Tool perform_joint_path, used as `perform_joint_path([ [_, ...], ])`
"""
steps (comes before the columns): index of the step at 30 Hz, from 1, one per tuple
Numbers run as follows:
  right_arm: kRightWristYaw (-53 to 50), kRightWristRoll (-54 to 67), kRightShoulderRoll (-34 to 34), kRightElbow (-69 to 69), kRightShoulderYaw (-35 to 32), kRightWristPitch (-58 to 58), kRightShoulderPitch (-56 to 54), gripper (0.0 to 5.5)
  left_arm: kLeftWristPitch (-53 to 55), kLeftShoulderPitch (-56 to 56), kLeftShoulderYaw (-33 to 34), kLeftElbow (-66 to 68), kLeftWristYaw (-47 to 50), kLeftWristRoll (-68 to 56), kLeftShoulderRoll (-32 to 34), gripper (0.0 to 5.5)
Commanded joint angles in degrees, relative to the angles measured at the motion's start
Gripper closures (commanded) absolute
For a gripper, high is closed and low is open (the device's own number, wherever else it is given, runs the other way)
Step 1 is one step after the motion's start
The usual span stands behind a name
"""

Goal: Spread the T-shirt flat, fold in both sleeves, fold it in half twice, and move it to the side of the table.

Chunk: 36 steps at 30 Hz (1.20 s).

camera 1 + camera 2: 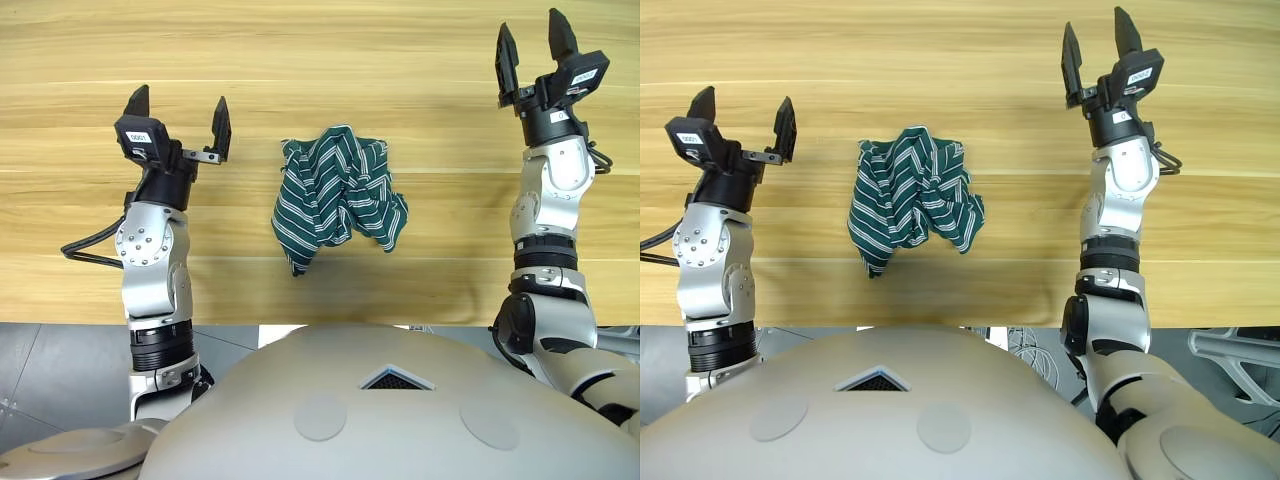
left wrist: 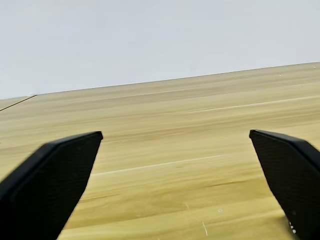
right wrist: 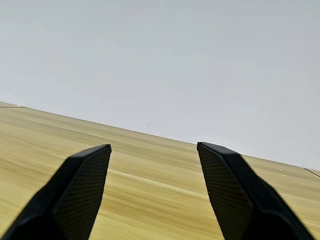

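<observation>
Light wooden tabletop (image 1: 320, 60) made of long planks lies before you, with a plain pale wall (image 3: 160, 50) behind its far edge. You have one thing to handle: one crumpled dark green T-shirt with thin white stripes (image 1: 338, 195). It lies as a heap in the middle, between your two arms. Its long axis runs from far to near, and a narrow tip points toward the near edge, slightly left. The left jaws are wide open and empty, near the shirt but apart. The right jaws are partly open and empty, well apart from it.
</observation>
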Motion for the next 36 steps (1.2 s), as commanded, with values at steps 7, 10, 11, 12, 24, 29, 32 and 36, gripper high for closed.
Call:
perform_joint_path([
  [7, 0.3, -1.2, 0.0, 0.3, 0.7, -0.8, -0.3, 2.29, 3.8, -1.0, -1.0, -2.2, 0.4, 1.1, 0.5, 0.12],
  [10, 0.4, -1.3, 0.0, 0.2, 0.7, -0.9, -0.2, 2.29, 2.7, -1.4, -1.1, -1.3, 0.4, 2.0, 0.7, 0.12],
  [11, 0.5, -1.2, 0.0, 0.3, 0.7, -1.1, -0.2, 2.29, 1.9, -1.6, -1.0, -0.8, 0.4, 2.3, 0.6, 0.12],
  [12, 0.6, -1.2, 0.0, 0.3, 0.7, -1.2, -0.2, 2.29, 1.1, -1.8, -0.9, -0.4, 0.5, 2.7, 0.5, 0.12],
  [24, 0.2, -0.7, -0.1, 3.8, -0.8, -4.3, -1.4, 2.29, -9.7, -4.4, 1.8, 8.1, 0.5, 3.5, 0.2, 0.12],
  [29, 0.7, -0.7, -0.3, 4.2, -1.0, -4.7, -1.4, 2.29, -10.7, -4.6, 2.0, 9.1, 0.2, 3.0, 0.0, 0.12],
  [32, 0.9, -0.9, -0.3, 4.4, -1.0, -4.9, -1.5, 2.29, -11.1, -4.6, 2.0, 9.5, 0.2, 2.8, 0.1, 0.12],
  [36, 0.9, -1.1, -0.3, 4.4, -0.9, -5.0, -1.5, 2.29, -11.2, -4.7, 2.1, 9.6, 0.0, 2.6, 0.1, 0.12],
])
